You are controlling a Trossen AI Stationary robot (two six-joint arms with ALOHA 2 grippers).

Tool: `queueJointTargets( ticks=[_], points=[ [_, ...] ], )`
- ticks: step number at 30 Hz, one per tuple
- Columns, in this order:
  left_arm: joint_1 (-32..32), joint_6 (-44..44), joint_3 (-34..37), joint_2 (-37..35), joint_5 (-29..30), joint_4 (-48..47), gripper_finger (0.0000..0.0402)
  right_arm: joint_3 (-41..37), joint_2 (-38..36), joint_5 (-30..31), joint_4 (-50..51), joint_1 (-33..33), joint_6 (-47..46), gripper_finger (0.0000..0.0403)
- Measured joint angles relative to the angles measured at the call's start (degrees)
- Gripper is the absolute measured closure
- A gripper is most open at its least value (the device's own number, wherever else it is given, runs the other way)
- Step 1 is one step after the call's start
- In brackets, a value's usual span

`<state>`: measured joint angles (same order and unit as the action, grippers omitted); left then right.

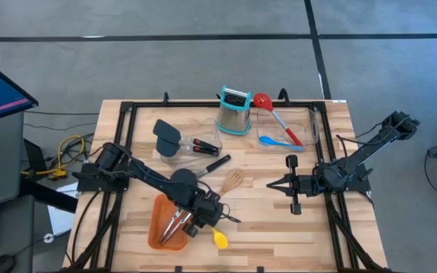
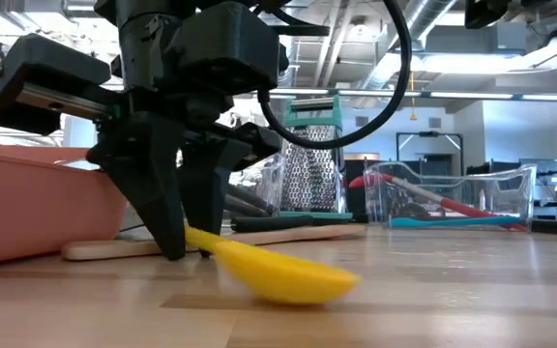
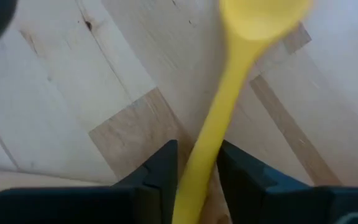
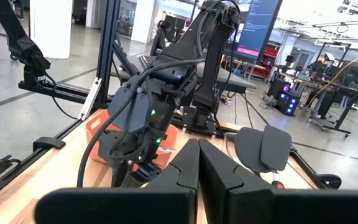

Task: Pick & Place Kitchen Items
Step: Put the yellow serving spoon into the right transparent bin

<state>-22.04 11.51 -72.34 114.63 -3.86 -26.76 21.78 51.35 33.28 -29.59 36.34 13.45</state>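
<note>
Yellow spoon (image 1: 219, 238) lies on bare counter (image 1: 279, 235) near the front edge, just beside the orange tray (image 1: 158, 227). Left end effector (image 1: 205, 224) points steeply down, fingers (image 3: 160, 171) straddling the spoon handle, narrowly parted; contact cannot be told. Left wrist view shows a gap at the left finger only. Right end effector (image 1: 273, 184) rests closed, empty, well apart.
</note>
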Motion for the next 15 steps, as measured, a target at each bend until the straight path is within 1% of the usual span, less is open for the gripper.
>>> queueJointTargets(
  ticks=[8, 10, 15],
  points=[
    [0.0, -0.3, 0.0, -0.2, -0.1, -0.1, 0.0385, 0.0, 0.0, 0.0, 0.0, 0.0, 0.0, 0.0403],
    [0.0, -0.4, 0.0, -0.2, -0.1, -0.1, 0.0391, 0.0, 0.0, 0.0, 0.0, 0.0, 0.0, 0.0403],
    [0.0, -0.4, 0.0, -0.2, -0.2, 0.0, 0.0392, 0.0, 0.0, 0.0, 0.0, 0.0, 0.0, 0.0403]
  ],
)
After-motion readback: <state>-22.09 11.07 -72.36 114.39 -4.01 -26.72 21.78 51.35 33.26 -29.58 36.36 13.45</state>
